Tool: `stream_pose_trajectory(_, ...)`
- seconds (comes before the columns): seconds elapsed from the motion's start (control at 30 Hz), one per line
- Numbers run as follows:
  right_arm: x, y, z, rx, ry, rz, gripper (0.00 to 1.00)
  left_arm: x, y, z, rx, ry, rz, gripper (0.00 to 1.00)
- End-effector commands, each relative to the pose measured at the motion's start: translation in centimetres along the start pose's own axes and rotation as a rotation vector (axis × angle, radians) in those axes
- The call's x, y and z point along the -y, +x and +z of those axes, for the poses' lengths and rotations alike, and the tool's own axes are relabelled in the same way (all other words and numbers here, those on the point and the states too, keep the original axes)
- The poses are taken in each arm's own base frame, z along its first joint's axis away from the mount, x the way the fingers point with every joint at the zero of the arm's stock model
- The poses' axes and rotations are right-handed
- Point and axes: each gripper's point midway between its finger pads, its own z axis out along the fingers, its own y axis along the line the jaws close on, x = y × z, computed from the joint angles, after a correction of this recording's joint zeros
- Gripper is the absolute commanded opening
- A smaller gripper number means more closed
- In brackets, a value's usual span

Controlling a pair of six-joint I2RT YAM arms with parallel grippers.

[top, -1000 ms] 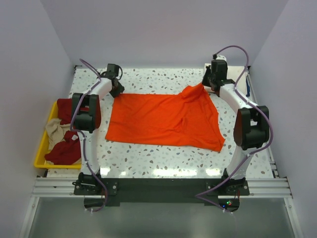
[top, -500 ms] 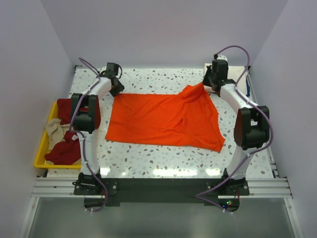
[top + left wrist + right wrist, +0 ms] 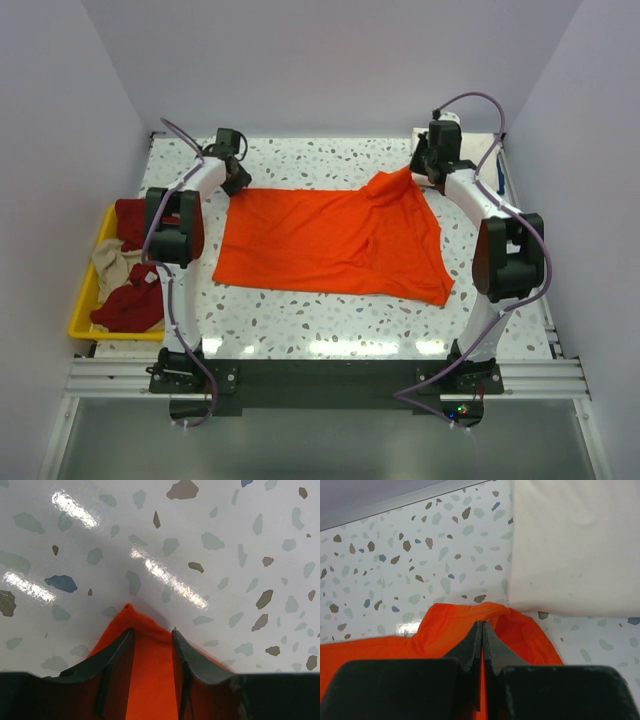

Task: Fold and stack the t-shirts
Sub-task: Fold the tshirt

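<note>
Orange shirt [image 3: 330, 240] lies spread, mostly flat, mid-surface [image 3: 300, 330]. Its far right corner is raised into a peak, where the right tool [image 3: 481, 625] has its fingers together, pinched on the cloth. Left tool [image 3: 152, 631]: fingers apart, straddling the far left corner, with cloth between them and the corner tip poking out past them; not clamped.

Cream shirt [image 3: 570, 545] lies flat just beyond the right tool; cannot tell whether it touches the orange hem. Tray [image 3: 78, 310] at the left edge holds red shirts [image 3: 130, 305] and a beige shirt [image 3: 112, 262], heaped.

Handling, judged: thin, light, limp knit. It has no stiffness and will drape and drag from whatever point holds it. The glossy surface likely gives little friction. Best taken at the corners or hem, both far corners together, for an even fold.

Step, judged: securing the far corners before the first fold.
</note>
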Motion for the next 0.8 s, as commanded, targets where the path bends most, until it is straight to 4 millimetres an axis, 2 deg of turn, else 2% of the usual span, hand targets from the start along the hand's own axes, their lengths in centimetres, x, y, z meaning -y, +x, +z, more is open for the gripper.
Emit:
stream_pose_trajectory(0.0, -0.6, -3.9, -2.0, 0.116, -0.029, 0.026, 0.00, -0.1, 0.0, 0.5, 0.006, -0.027, -0.002, 0.40)
stream_pose_trajectory(0.13, -0.4, -3.7, -2.1, 0.110, -0.029, 0.032, 0.00, -0.8, 0.7, 1.2, -0.008, -0.055, 0.012, 0.38)
stream_pose_trajectory(0.37, 0.4, -3.6, -2.9, 0.111, -0.020, 0.054, 0.00, -1.2, 0.7, 1.0, -0.009, -0.063, 0.025, 0.25)
stream_pose_trajectory(0.5, 0.5, -4.6, -4.2, 0.139, -0.031, 0.067, 0.00, -0.9, 0.3, 0.5, -0.001, -0.054, 0.028, 0.13)
stream_pose_trajectory(0.77, 0.6, -5.4, -6.6, 0.168, -0.042, 0.071, 0.00, 0.3, -0.7, -1.0, 0.018, 0.001, 0.019, 0.00)
